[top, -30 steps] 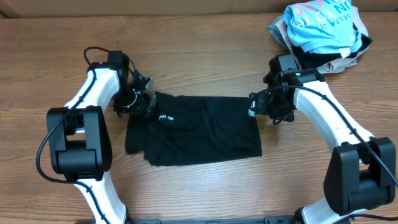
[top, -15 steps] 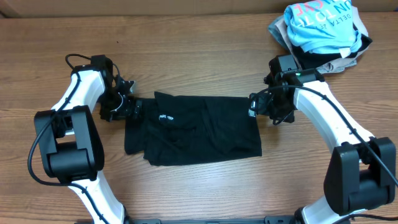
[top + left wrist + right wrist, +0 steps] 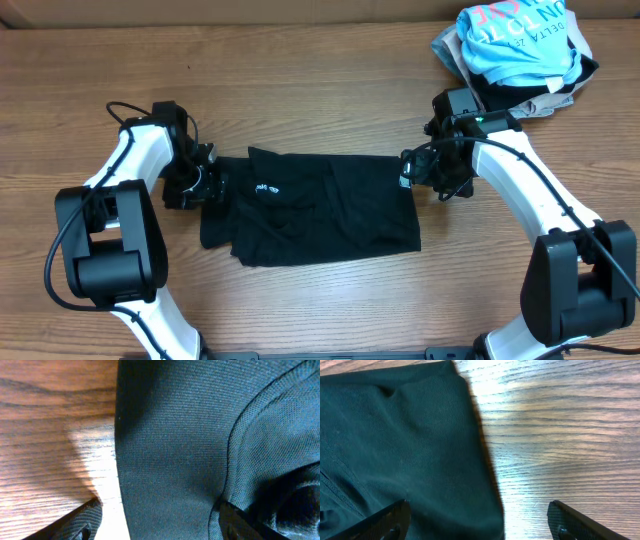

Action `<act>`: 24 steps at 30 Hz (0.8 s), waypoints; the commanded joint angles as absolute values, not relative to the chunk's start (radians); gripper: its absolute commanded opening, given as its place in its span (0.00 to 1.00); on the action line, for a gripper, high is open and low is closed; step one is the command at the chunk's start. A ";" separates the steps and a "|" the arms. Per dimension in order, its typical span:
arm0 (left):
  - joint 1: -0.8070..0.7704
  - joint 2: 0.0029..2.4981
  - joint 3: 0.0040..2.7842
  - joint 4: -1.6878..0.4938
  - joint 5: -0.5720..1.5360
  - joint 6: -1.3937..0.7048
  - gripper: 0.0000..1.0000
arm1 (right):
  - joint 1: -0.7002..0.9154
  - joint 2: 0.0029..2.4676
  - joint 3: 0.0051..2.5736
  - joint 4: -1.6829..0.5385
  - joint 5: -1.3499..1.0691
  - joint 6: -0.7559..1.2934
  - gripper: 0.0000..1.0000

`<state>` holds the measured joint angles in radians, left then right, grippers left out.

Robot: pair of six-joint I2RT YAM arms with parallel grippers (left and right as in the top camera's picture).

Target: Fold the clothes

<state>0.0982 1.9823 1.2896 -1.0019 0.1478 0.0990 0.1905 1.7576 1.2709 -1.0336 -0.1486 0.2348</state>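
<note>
Currently I find the black garment [image 3: 320,215] lying flat on the worktop [image 3: 320,90], between the two arms and about midway across. It forms a rough rectangle, with the lower left part hanging a little out of line. A small white logo [image 3: 266,188] shows near its upper left edge.

The left gripper [image 3: 208,186] sits low at the garment's left edge. In the left wrist view its fingers [image 3: 75,524] stand wide apart: one is over bare wood, the other over the fabric, with the cloth's edge running between them. Nothing is pinched. I cannot tell whether either finger touches the cloth.

The right gripper [image 3: 408,168] sits at the garment's upper right corner. In the right wrist view its fingers [image 3: 382,521] are likewise spread wide, one over the fabric and one over bare wood, with the garment's right edge passing between. It holds nothing.

At the far right corner of the worktop lies a pile of clothes [image 3: 520,95], topped by a light blue T-shirt [image 3: 520,45] with pink and white lettering. It is well apart from the black garment.
</note>
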 commanded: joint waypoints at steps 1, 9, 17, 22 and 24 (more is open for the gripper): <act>0.090 1.989 1.252 -0.958 0.182 0.102 0.73 | 0.189 1.728 1.271 -1.034 -0.139 0.240 0.91; 0.084 1.989 1.216 -0.919 0.332 0.165 0.04 | 0.189 1.728 1.271 -1.025 -0.139 0.240 0.90; 0.115 1.962 1.296 -0.974 0.329 0.160 0.04 | 0.189 1.728 1.271 -1.019 -0.187 0.240 0.86; 0.146 1.901 1.467 -1.080 0.231 0.157 0.04 | 0.189 1.728 1.271 -1.019 -0.204 0.239 0.77; 0.154 1.885 1.541 -1.127 0.186 0.157 0.04 | 0.189 1.728 1.271 -1.019 -0.203 0.239 0.75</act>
